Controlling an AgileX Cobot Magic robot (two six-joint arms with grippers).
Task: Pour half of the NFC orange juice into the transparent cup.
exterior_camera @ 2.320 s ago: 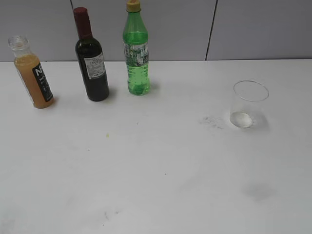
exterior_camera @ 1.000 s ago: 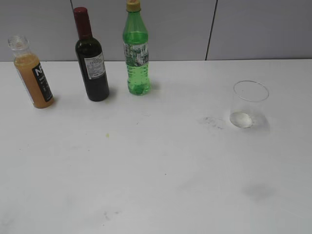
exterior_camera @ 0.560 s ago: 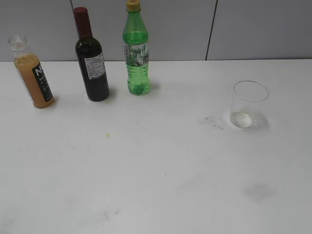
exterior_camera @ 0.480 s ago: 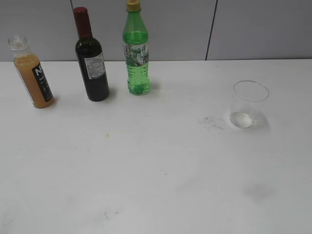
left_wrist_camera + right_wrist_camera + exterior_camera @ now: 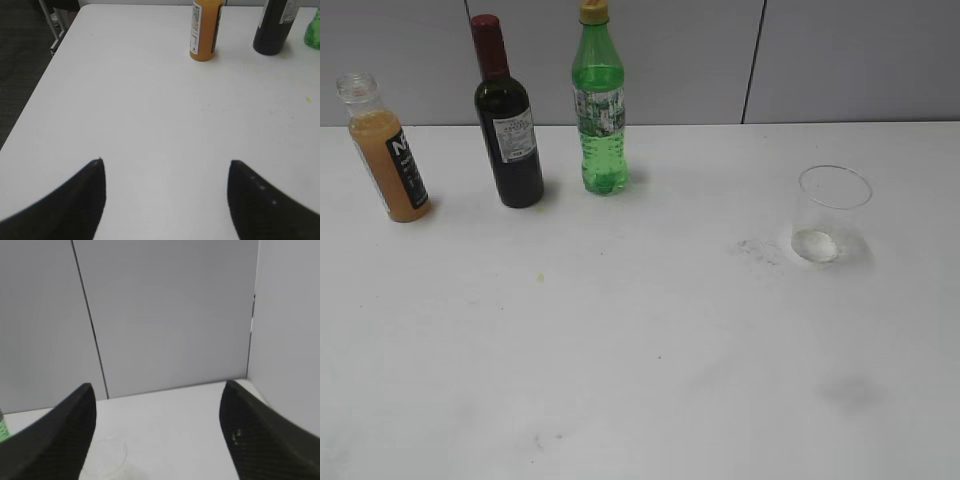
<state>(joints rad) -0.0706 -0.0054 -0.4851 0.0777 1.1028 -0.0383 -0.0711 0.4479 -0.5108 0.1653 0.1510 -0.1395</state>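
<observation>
The NFC orange juice [image 5: 388,160] stands capless at the far left of the white table; it also shows in the left wrist view [image 5: 205,30], far ahead of my left gripper. The transparent cup [image 5: 832,214] stands empty at the right; its rim shows faintly in the right wrist view [image 5: 106,455], low between the fingers. My left gripper [image 5: 166,165] is open and empty above the table's near left part. My right gripper [image 5: 157,390] is open and empty, high in front of the cup. Neither gripper shows in the exterior view.
A dark wine bottle [image 5: 507,125] and a green soda bottle [image 5: 600,105] stand right of the juice along the back. A grey panelled wall [image 5: 820,60] closes the back. The table's left edge [image 5: 45,65] drops to a dark floor.
</observation>
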